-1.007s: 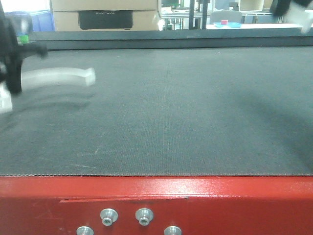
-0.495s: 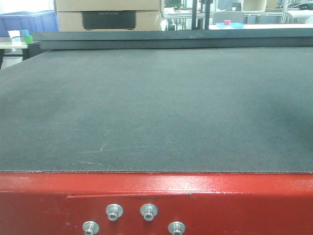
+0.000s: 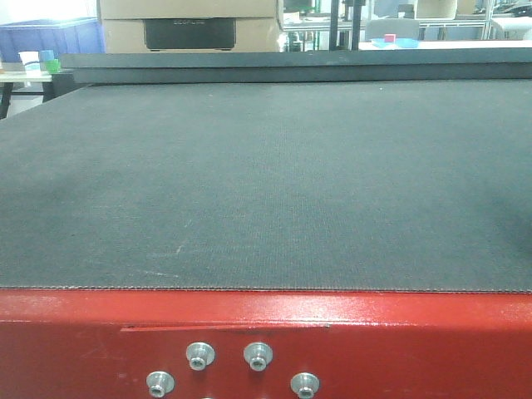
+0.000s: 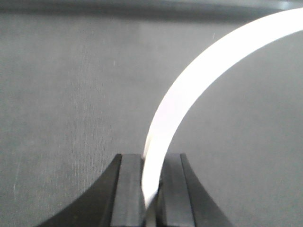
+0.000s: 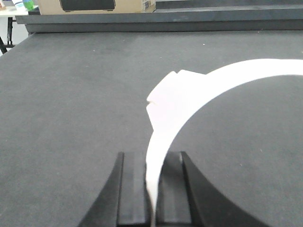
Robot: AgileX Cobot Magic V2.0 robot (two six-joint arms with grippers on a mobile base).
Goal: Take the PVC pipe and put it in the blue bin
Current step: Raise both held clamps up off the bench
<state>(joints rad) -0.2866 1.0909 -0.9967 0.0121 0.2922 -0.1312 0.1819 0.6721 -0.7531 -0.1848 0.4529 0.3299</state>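
Observation:
In the left wrist view, a curved white PVC pipe (image 4: pixel 199 80) arcs up and to the right from my left gripper (image 4: pixel 151 158), which is shut on its lower end above the dark mat. The right wrist view shows a second curved white PVC pipe (image 5: pixel 189 94) with a stepped collar, and my right gripper (image 5: pixel 151 156) is shut on its thin end. Neither arm nor pipe appears in the front view. The blue bin (image 3: pixel 50 35) stands far off at the top left, beyond the mat.
A wide dark mat (image 3: pixel 266 174) covers the table, with a red metal frame (image 3: pixel 266 332) along its near edge. A cardboard box (image 3: pixel 187 25) stands behind the far edge. Small cups (image 3: pixel 41 60) sit on a side table at the far left.
Two seconds ago the left arm with its pipe was at the left edge of the front view and the right arm at the top right. Both have left that view, which has shifted slightly.

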